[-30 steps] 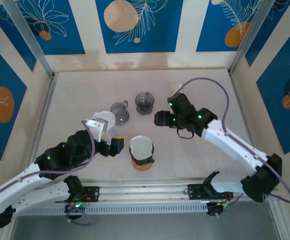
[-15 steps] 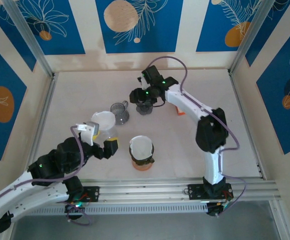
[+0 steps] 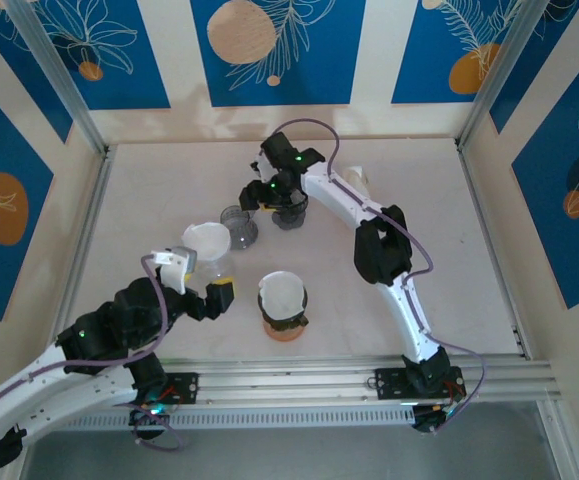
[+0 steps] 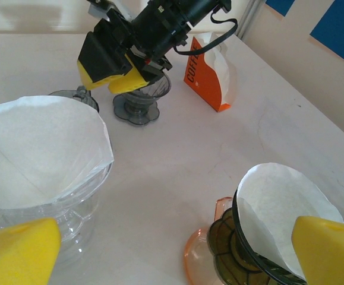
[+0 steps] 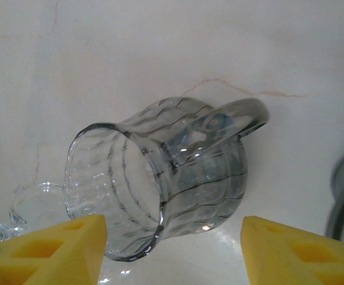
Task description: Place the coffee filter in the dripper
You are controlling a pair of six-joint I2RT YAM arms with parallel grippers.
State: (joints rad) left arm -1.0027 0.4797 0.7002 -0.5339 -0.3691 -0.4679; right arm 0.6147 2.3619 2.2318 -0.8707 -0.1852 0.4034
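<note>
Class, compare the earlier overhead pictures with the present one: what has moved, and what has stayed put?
The right gripper swung from the right side to the far middle; its open fingers now frame a smoky jug, untouched. The left gripper, open, drew back slightly from the clear dripper. Nothing was grasped or released. All drippers and both filters stayed put.

White filter point(image 4: 278, 208); olive-brown dripper point(image 4: 198, 254); smoky-grey ribbed dripper point(image 5: 201, 172); orange box point(image 4: 204, 83); blue leaf-print walls point(image 3: 299, 50)

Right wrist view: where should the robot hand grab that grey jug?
Pinch the grey jug by its ribbed wall at the rim, coming down from above. Its mouth faces up, and the handle sticks out one side, so put the fingers on the two sides clear of it.
</note>
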